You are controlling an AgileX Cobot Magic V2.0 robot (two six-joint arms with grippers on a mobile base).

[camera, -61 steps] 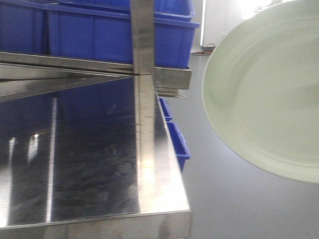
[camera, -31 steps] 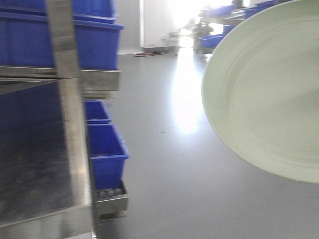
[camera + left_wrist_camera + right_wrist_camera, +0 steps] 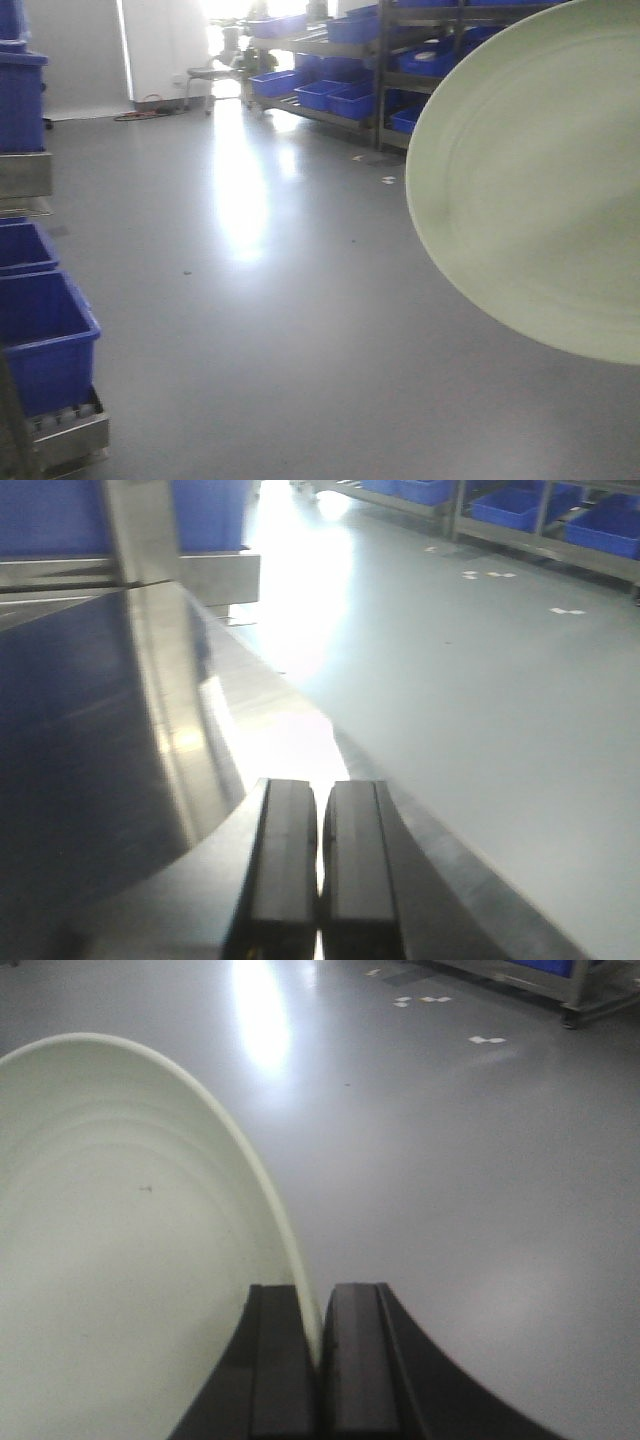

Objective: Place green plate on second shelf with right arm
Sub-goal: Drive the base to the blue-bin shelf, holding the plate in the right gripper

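Observation:
The pale green plate (image 3: pixel 530 180) fills the right side of the front view, held up on edge with its inside facing the camera. In the right wrist view the plate (image 3: pixel 130 1250) stands to the left, and my right gripper (image 3: pixel 320 1305) is shut on its rim, over grey floor. My left gripper (image 3: pixel 321 805) is shut and empty, above a shiny steel shelf surface (image 3: pixel 120 740). The right arm itself does not show in the front view.
Blue bins (image 3: pixel 40 335) on a steel rack stand at the front view's left edge. More racks with blue bins (image 3: pixel 340 95) line the far right wall. Grey floor (image 3: pixel 260 300) lies between. In the left wrist view a steel post (image 3: pixel 140 530) and shelf edge show.
The front view has swung right: the steel shelf and post slid out to the left, and open floor and far racks came in. The plate keeps its place in the frame.

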